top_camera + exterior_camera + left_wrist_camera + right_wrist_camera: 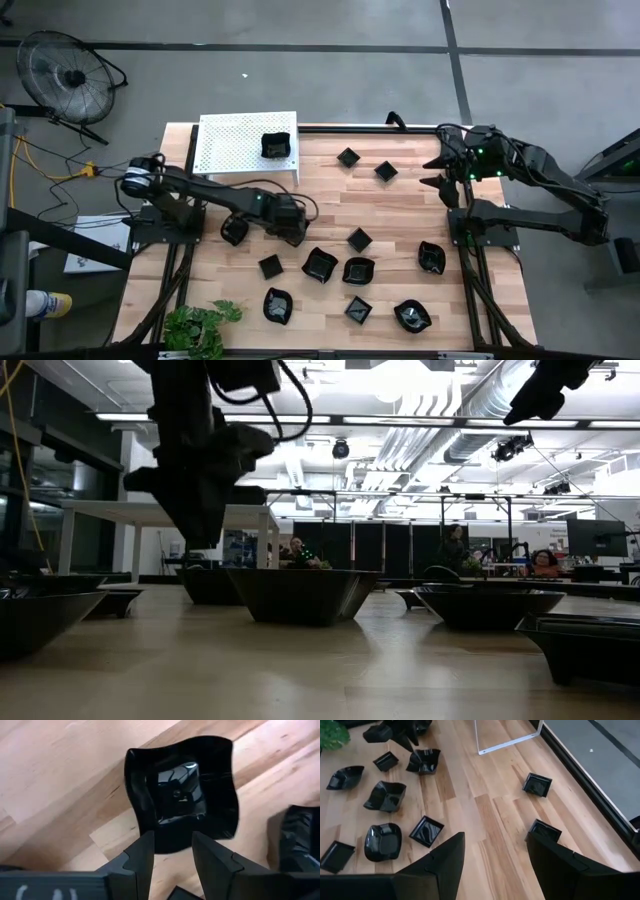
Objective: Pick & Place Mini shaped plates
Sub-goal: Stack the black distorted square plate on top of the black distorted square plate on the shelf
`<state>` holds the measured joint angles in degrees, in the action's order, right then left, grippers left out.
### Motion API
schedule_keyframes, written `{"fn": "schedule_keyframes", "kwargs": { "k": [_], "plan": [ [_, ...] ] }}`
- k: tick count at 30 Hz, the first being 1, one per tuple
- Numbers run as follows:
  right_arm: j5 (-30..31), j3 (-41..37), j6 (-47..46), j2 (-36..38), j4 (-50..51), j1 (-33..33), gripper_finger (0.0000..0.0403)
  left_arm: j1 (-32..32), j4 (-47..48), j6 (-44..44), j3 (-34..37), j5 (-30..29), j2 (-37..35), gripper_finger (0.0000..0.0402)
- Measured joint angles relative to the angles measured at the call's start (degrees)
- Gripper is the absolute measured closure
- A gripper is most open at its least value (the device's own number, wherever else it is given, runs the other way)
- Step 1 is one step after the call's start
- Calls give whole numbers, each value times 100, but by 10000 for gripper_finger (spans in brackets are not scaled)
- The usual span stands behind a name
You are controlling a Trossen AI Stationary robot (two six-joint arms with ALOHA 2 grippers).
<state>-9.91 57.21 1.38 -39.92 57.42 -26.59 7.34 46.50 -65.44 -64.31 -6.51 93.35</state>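
Note:
Several small glossy black plates lie scattered on the wooden table (pixel 400 215), each flat on its base. My left gripper (pixel 293 235) (pixel 172 840) is open and hovers over the near edge of a wavy-edged square plate (pixel 180 795) (pixel 320 265), its fingers apart above the rim. In the low view it hangs above the table (pixel 200 510). Another plate (pixel 233 230) lies beside the left arm. One plate (pixel 275 145) sits on the white perforated shelf (pixel 235 150). My right gripper (pixel 440 170) (pixel 495 850) is open and raised at the table's right far corner.
A green plant (pixel 200 325) stands at the near left edge. The shelf takes the far left corner. Two small square plates (pixel 347 157) (pixel 386 171) lie at the far side, the others across the near half. A fan (pixel 70 75) stands on the floor. People sit beyond the table (pixel 545 563).

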Motion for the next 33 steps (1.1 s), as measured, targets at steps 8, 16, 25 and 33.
{"fn": "schedule_keyframes", "kwargs": {
  "k": [8, 16, 25, 33],
  "plan": [
    [-16, 0, 164, 0, 67, 2, 194, -23, 189, -235, 0, -34, 251, 271],
    [-167, 0, 166, 0, 69, 0, 194, -25, 310, -251, 1, -60, 385, 271],
    [-252, 0, 156, 0, 67, 0, 194, -26, -32, -235, 0, -48, 623, 271],
    [-252, 0, 160, -2, 84, 2, 194, -27, -10, -235, 2, -127, 633, 271]
  ]
}}
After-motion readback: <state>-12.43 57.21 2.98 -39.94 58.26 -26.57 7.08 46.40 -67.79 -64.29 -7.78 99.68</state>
